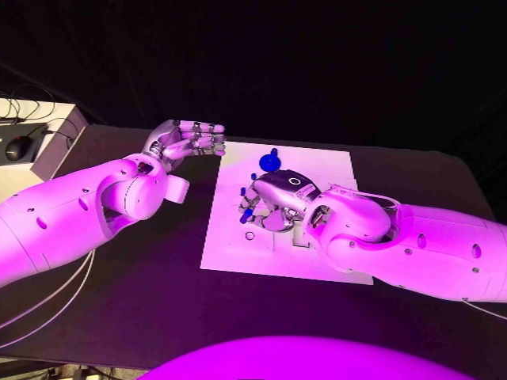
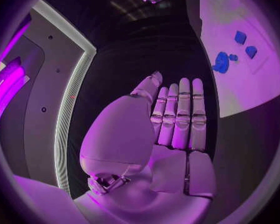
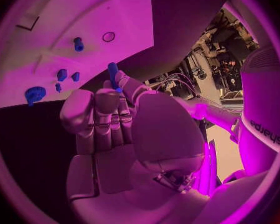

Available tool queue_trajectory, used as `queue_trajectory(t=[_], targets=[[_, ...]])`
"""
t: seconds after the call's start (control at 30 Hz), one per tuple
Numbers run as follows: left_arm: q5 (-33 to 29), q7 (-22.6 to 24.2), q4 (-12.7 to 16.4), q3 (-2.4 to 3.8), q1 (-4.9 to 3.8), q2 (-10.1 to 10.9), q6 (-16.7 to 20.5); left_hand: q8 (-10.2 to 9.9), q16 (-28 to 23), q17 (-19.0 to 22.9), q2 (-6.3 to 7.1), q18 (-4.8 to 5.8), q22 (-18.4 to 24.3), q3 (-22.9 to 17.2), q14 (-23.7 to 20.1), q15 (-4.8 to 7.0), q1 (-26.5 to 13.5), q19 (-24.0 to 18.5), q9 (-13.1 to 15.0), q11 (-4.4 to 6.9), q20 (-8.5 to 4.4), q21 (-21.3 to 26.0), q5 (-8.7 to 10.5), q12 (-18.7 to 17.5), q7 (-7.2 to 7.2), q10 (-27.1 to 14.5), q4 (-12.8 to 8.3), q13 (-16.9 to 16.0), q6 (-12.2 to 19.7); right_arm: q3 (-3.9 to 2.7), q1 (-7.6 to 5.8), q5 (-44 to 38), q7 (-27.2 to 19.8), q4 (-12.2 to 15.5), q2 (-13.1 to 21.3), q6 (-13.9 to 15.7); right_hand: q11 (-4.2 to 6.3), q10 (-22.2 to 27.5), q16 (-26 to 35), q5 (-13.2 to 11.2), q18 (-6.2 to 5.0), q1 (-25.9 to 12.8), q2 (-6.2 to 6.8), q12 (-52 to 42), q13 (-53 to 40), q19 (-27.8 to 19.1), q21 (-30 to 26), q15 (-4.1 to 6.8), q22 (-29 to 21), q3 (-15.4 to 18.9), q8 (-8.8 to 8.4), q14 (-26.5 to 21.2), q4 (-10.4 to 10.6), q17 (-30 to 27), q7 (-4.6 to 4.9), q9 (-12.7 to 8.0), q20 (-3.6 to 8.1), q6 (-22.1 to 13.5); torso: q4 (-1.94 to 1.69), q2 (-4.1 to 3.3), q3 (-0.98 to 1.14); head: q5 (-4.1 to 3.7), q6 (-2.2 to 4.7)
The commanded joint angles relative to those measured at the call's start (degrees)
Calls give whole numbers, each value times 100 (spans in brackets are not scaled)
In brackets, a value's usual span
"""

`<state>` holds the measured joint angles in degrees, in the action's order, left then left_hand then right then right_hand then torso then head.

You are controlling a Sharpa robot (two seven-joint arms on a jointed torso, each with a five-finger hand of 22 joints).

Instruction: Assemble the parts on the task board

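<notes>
The right arm (image 1: pixel 436 245) lies nearest the head camera, entering from about 4 o'clock and reaching in over the middle of the white board (image 1: pixel 322 162). The right hand (image 1: pixel 279 198) hangs well above the board's centre; in the right wrist view its fingers are curled in and a slim blue peg (image 3: pixel 113 74) is pinched upright between the thumb and a fingertip, so this hand has a part in its hold. The left hand (image 1: pixel 188 141) is at about 10 o'clock from the board's centre, just off the board's left edge, above the black table (image 1: pixel 128 309); in the head view its fingers look bent and in the left wrist view they lie straight and side by side, with nothing in them in either. On the board, a blue gear (image 1: pixel 269 162) sits toward 12 o'clock of the right hand; the left wrist view shows the same gear with a small blue piece beside it and two small blue blocks (image 2: pixel 245 44) close by. The right wrist view adds a short blue stud (image 3: pixel 78 44) standing apart from that group and an open round hole (image 3: pixel 108 36) near it. Judged from this, assembly is at an early stage: one peg is in hand and not yet seated, the gear and small pieces appear loose, and at least one socket is unfilled. Whether any part is already seated cannot be told. A white box (image 1: pixel 20 150) with cables stands at 9 o'clock, beyond the table.
</notes>
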<state>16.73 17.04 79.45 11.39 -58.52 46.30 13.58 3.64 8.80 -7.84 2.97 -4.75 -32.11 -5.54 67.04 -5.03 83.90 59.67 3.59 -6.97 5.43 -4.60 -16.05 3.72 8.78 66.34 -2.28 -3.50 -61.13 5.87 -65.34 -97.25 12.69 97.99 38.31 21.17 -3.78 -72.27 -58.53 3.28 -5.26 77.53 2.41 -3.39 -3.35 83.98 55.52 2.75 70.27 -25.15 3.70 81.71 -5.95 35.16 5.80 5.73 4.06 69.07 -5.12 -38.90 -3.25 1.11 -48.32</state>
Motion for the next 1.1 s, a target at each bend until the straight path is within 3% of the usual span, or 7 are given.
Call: queue_trajectory(t=[0.03, 0.2, 0.3, 0.43, 0.73, 0.87, 1.1], targets=[[3, 31, 19, 5, 1, -8, -92, 4, -17, 0, -6, 26, 0, -7, -32, -14, -37, -14, 0, 2, 20, 12, -10, -14, 26, -15, 14, 8, -21, 13, 32, -290, 46, -29, -73, -192, 123, -151, 31, 17, -118, 79, -155, -16, -24, 361, -31, -9, 7, -32, 12, 4, -14, -9, 23, 2, -10, 22, -7, -5, 0, 27, -18], [3, 31, 35, 5, 1, 6, -88, 4, -17, 0, -6, 26, 0, -7, -32, -14, -37, -14, 0, 2, 20, 12, -10, -14, 26, -15, 14, 8, -21, 28, 68, -370, 81, -115, -133, -310, 123, -151, 31, 17, -118, 79, -155, -16, -24, 361, -31, -9, 7, -32, 12, 4, -14, -9, 23, 2, -10, 22, -8, -15, -10, 45, -41], [3, 31, 40, 5, 0, 11, -84, 4, -17, 0, -6, 26, 0, -7, -32, -14, -37, -14, 0, 2, 20, 12, -10, -14, 26, -15, 14, 8, -21, 38, 91, -398, 89, -169, -157, -402, 121, -145, 34, 22, -121, 64, -156, -16, -23, 359, -46, -11, 11, -18, 12, 2, -26, -16, 24, 2, -14, 22, -9, -7, -8, 61, -67], [3, 29, 40, 5, 0, 18, -81, 3, -15, 0, -1, 28, -4, -10, -35, -15, -39, -18, 0, 2, 21, 11, -9, -14, 26, -16, 20, 8, -23, 44, 106, -422, 106, -182, -161, -499, 121, -141, 33, 25, -119, 66, -176, -16, -23, 363, -60, -11, 27, 14, 13, 3, -48, -25, 24, 0, -14, 20, -4, 0, 10, 81, -108], [10, 29, 53, 5, 0, 45, -70, 3, -15, 0, -1, 28, -4, -10, -35, -15, -39, -18, 0, 2, 21, 11, -9, -14, 26, -16, 20, 8, -23, 59, 121, -486, 144, -179, -153, -646, 122, -144, 28, 28, -118, 65, -183, -16, -23, 365, -55, -10, 45, 25, 12, 5, -62, -27, 25, 0, -14, 21, 8, 1, 3, 89, -160], [12, 28, 59, 5, 0, 50, -72, 3, -15, 0, -1, 28, -4, -10, -35, -15, -39, -18, 0, 2, 21, 11, -9, -14, 26, -16, 20, 8, -23, 63, 122, -510, 160, -170, -132, -663, 122, -144, 28, 28, -118, 65, -183, -16, -23, 365, -55, -10, 45, 25, 12, 5, -62, -27, 25, 0, -14, 21, -7, 1, 4, 88, -168], [13, 26, 59, 5, 0, 71, -68, 3, -15, 0, -1, 28, -4, -10, -35, -15, -39, -18, 0, 2, 21, 11, -9, -14, 26, -16, 20, 8, -23, 67, 136, -536, 154, -140, -76, -709, 124, -152, 20, 30, -119, 59, -186, -17, -24, 366, -51, -10, 62, 27, 13, 5, -71, -27, 25, 0, -14, 27, 6, -3, 4, 144, -168]])
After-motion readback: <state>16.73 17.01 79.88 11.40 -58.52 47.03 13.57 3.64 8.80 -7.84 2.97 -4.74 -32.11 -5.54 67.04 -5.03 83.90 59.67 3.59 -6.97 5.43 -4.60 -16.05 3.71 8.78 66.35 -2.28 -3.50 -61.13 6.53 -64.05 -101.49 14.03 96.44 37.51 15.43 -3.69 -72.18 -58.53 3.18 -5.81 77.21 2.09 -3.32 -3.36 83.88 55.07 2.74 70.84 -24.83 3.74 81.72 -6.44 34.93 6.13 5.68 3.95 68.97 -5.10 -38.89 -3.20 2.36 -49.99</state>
